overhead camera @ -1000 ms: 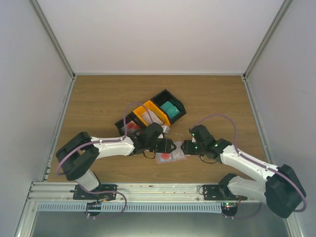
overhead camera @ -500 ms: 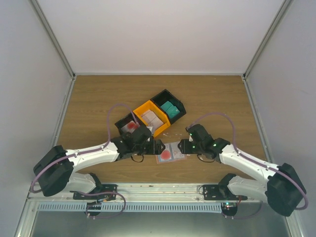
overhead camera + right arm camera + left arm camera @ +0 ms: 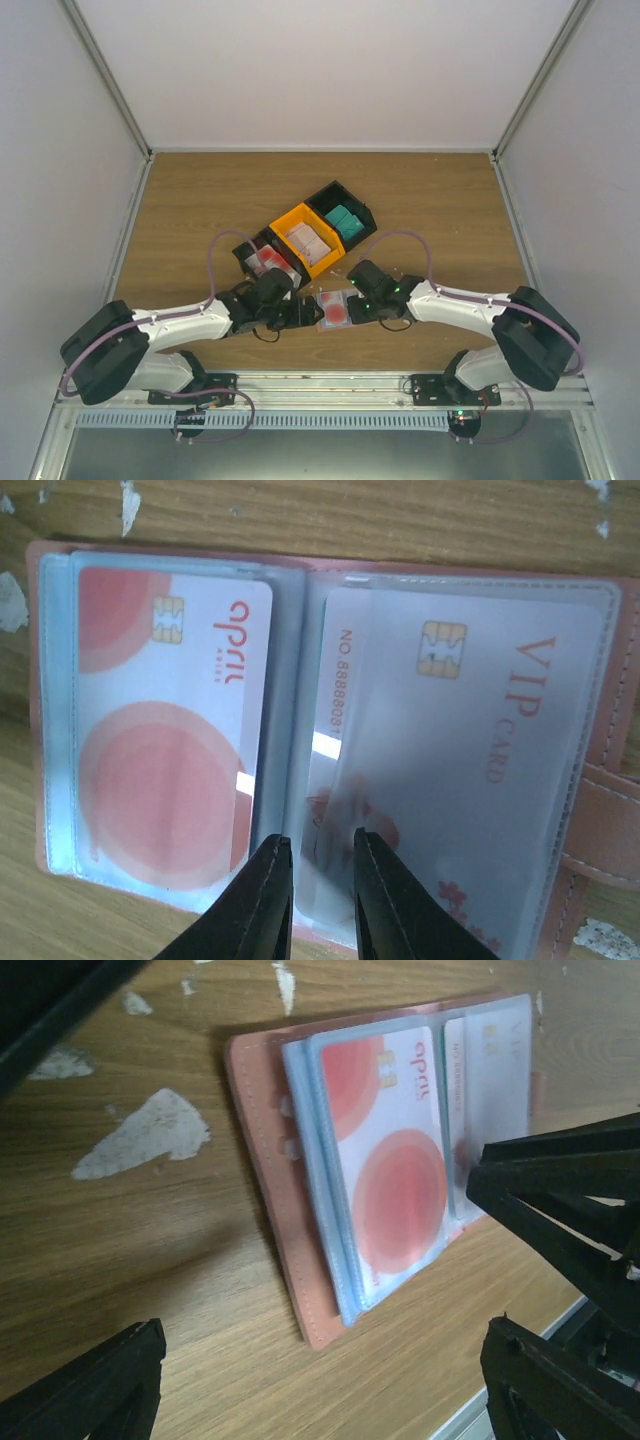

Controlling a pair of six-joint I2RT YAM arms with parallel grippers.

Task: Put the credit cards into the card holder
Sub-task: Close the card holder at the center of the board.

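Light: bright, diffuse, from overhead; wrist views uneven in focus.
Top view is evenly lit and slightly soft, with faint short shadows under both arms on the desk [image 3: 200, 200]. Left wrist: a dark shadow lies at picture-left of the card holder [image 3: 260, 1160], its far side is washed out, and the jaws are blurred black silhouettes. Right wrist: print is sharp, small white glints show on the clear pockets [image 3: 325, 745], and the jaws are out of focus.
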